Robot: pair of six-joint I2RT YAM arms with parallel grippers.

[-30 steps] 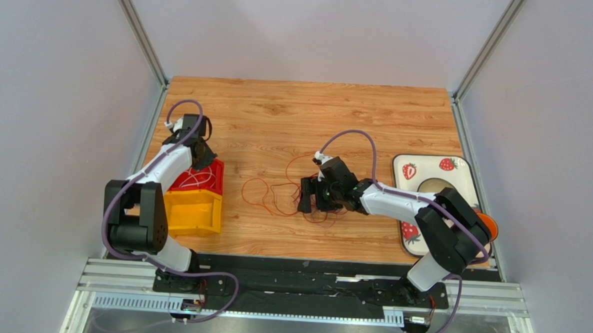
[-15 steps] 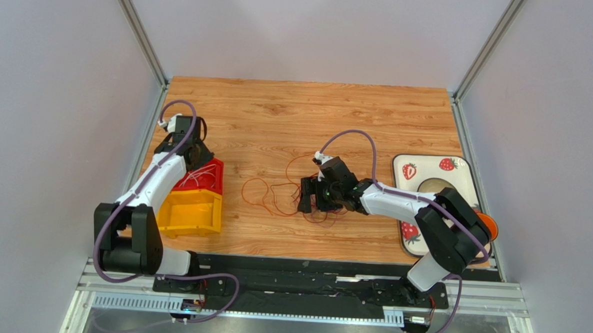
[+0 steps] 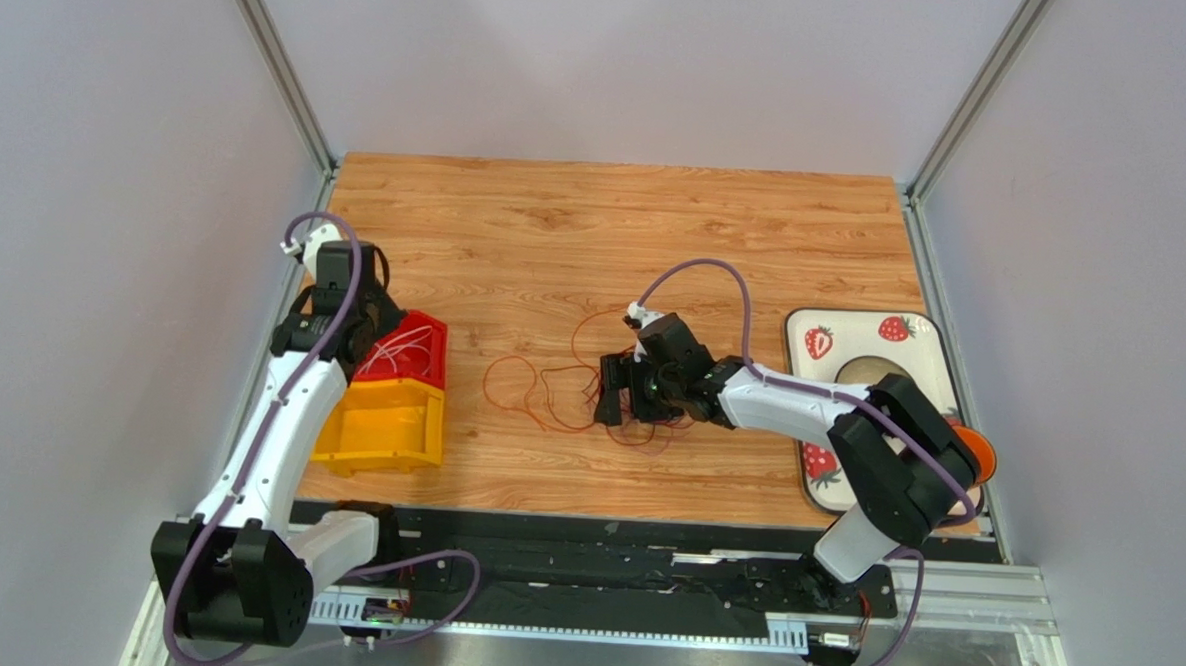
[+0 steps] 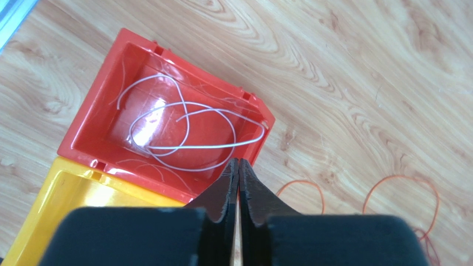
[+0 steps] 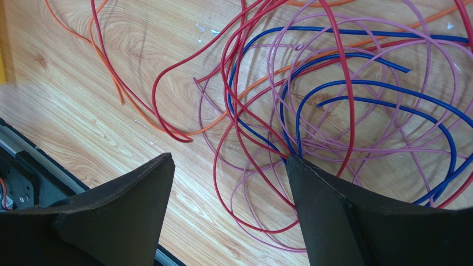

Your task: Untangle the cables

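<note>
So, top view: your left gripper [image 3: 368, 326] hangs at the 10 o'clock corner of the red bin [image 3: 421, 359]. The cables [image 3: 552, 389] sprawl mid-table, mostly at 9 o'clock of your right gripper [image 3: 612, 390].

Left wrist cam: jaws pressed together on nothing, tips over the bin's 5 o'clock rim, and a white cable [image 4: 194, 147] curled inside.

Right wrist cam: fingers [image 5: 139, 194] spread wide over the red, blue, pink and orange tangle.
</note>
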